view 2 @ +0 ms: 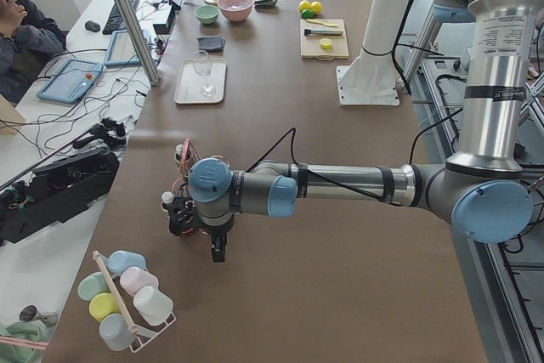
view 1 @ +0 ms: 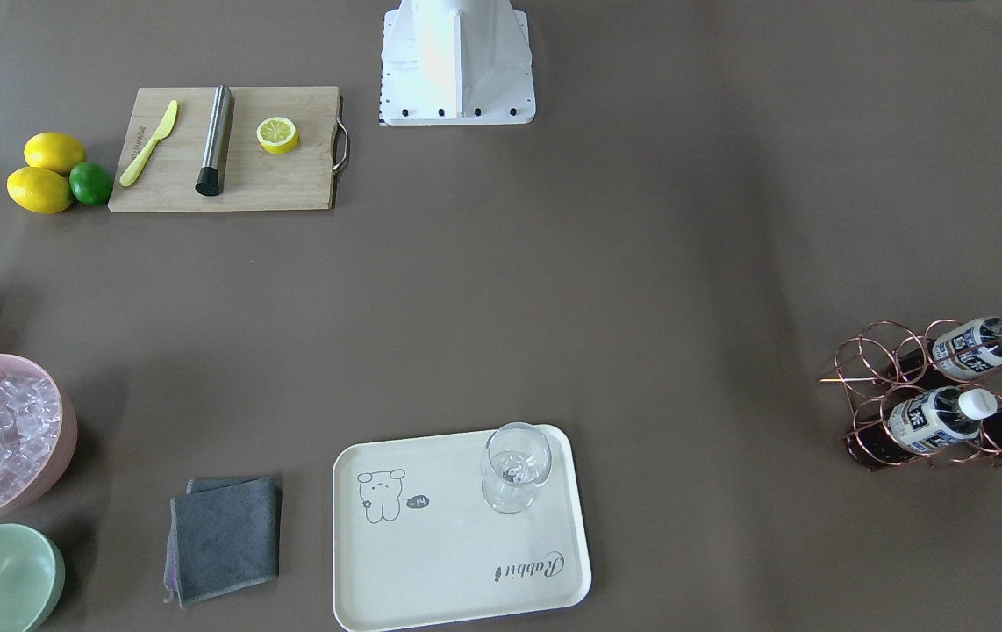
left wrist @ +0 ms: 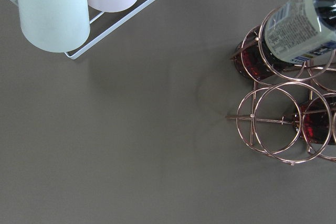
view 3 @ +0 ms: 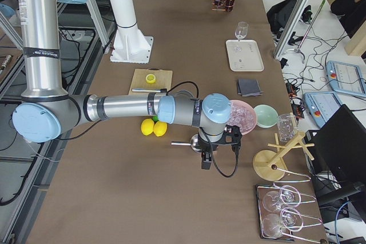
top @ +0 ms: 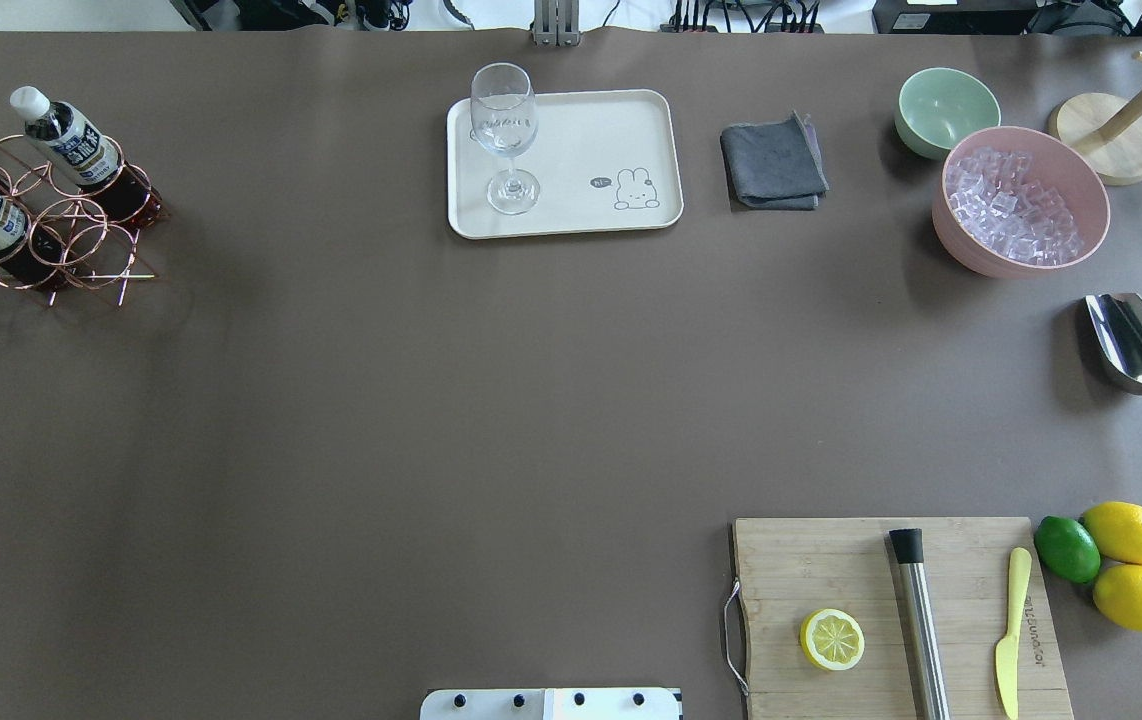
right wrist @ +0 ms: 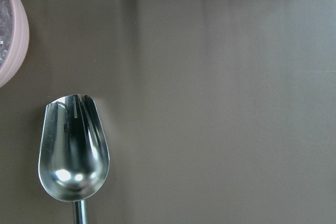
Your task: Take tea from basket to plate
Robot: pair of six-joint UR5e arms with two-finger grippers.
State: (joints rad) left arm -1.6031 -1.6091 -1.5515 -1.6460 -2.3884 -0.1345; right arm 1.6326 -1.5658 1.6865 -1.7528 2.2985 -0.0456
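Seen from overhead, three small plastic bottles of dark brown tea (top: 66, 128) w/ white caps sit in the rose-gold wire-ring basket (top: 81, 235) at approx. 10 o'clock of the table. The cream rectangular plate (top: 581, 130) at 12 o'clock, well apart from it, carries a clear wine glass (top: 506, 130). The left gripper (view 2: 217, 248) hangs just beside the basket, the right gripper (view 3: 206, 161) near the steel scoop (view 3: 191, 141) & pink bowl of ice (view 3: 246, 112); both show in side views only, so I cannot tell if the pincers are wide or narrow.
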